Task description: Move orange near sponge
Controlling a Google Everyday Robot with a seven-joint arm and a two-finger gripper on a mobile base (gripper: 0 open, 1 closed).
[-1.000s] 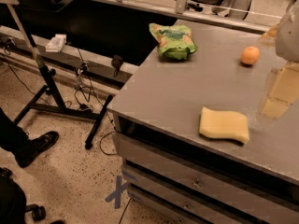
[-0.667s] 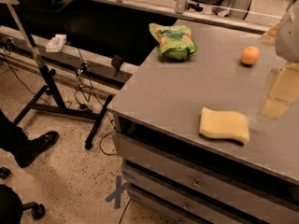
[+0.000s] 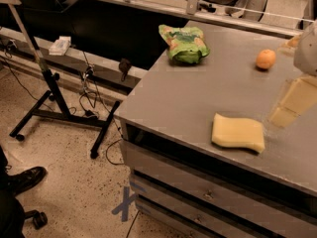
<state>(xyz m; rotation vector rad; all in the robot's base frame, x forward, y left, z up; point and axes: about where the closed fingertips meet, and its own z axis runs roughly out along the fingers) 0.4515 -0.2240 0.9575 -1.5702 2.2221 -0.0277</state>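
Observation:
The orange (image 3: pixel 266 59) is a small round fruit on the grey table (image 3: pixel 198 93), toward its far right. The sponge (image 3: pixel 237 132) is a flat pale-yellow pad with wavy edges, lying near the table's front edge, well apart from the orange. My cream-coloured gripper (image 3: pixel 292 103) hangs at the right edge of the view, over the table, to the right of the sponge and nearer than the orange. It holds nothing that I can see.
A green snack bag (image 3: pixel 184 43) lies at the table's far left corner. Drawers (image 3: pixel 208 195) run under the table front. A black stand with cables (image 3: pixel 54 98) is on the floor to the left. A shoe (image 3: pixel 22 178) shows at bottom left.

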